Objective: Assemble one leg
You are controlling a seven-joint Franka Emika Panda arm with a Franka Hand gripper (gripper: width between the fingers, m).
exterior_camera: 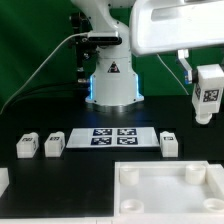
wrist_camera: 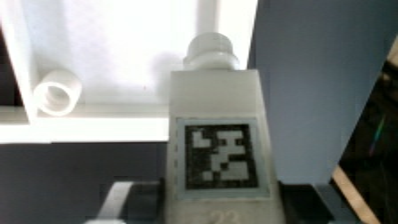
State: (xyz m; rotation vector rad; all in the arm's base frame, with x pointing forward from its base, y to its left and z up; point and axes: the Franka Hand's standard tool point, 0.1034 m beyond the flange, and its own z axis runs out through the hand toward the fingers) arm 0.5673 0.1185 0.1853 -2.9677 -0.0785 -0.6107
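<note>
My gripper [exterior_camera: 205, 88] is shut on one white leg [exterior_camera: 208, 92] with a black-and-white marker, held high above the table at the exterior view's right. In the wrist view the leg [wrist_camera: 217, 130] fills the middle, its round peg end pointing away from the fingers [wrist_camera: 359, 203] that clamp its sides. The large white tray-like piece [exterior_camera: 165, 190] with round corner sockets lies below, at the front right. Three more legs rest on the table: two at the left [exterior_camera: 27, 145] [exterior_camera: 54, 143] and one right of the marker board [exterior_camera: 169, 143].
The marker board [exterior_camera: 112, 138] lies flat in the table's middle. The arm's base [exterior_camera: 112, 80] stands behind it. A white block [exterior_camera: 3, 181] sits at the front left edge. In the wrist view a corner socket of the tray [wrist_camera: 57, 96] shows beside the leg.
</note>
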